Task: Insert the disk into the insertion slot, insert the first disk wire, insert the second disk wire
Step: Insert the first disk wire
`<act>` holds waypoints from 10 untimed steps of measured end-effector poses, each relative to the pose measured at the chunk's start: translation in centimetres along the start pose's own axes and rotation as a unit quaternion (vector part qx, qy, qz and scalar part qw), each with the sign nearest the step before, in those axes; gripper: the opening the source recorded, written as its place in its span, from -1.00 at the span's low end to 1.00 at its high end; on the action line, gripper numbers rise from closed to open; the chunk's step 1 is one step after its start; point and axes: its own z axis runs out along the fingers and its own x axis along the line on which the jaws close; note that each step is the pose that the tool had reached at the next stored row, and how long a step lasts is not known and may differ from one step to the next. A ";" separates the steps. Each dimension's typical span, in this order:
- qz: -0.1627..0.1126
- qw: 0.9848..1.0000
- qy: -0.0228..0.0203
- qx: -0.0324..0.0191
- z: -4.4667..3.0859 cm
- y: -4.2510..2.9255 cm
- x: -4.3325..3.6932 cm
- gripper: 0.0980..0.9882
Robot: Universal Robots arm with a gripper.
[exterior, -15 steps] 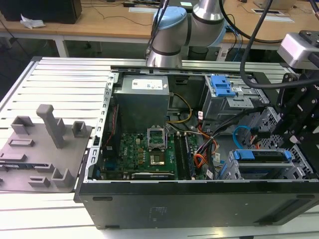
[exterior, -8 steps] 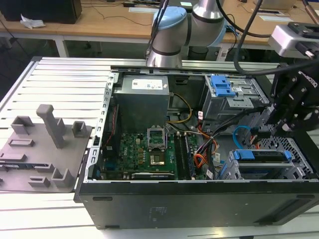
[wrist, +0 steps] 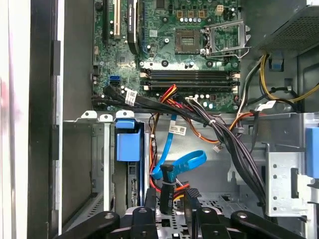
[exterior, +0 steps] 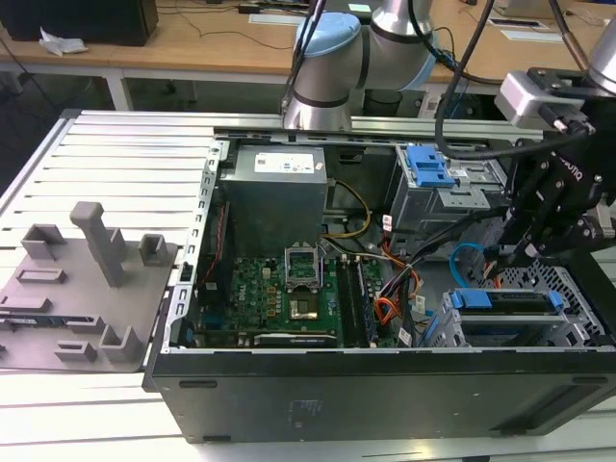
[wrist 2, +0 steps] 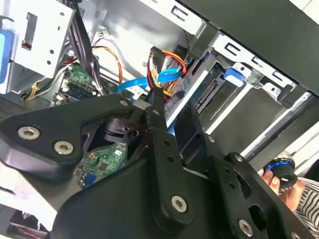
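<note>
Disk [wrist: 128, 147] sits in the slot [exterior: 577, 289]; that step appears done. Pincer [wrist: 170, 201] is at a dark plug on the second wire [wrist: 187, 160], just beside the first wire [wrist: 180, 187]. Whether it grips cannot be told, and neither wire is confirmed seated.

Black steel tower case [exterior: 385, 385] lies open on its side on the slatted aluminium table [exterior: 125, 154]. With the green motherboard [exterior: 279, 294] as dial centre in the exterior view, the grey box power supply [exterior: 274, 188] sits at 12 o'clock, the grey metal cage with blue latch [exterior: 448, 183] at 2, and the silver perforated drive cage [exterior: 577, 289] between 3 and 4. Blue-railed disk carrier [exterior: 505, 300] sits inside that drive cage, with the light blue flat cable loop [exterior: 456, 260] just beside it on the motherboard side and the black gripper [exterior: 510, 252] over both; the grey plastic fixture tray [exterior: 77, 289] rests on the table outside the case at 9 o'clock.
</note>
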 end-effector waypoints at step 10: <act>0.000 1.000 0.005 0.000 0.74 -0.03 -0.01 -0.59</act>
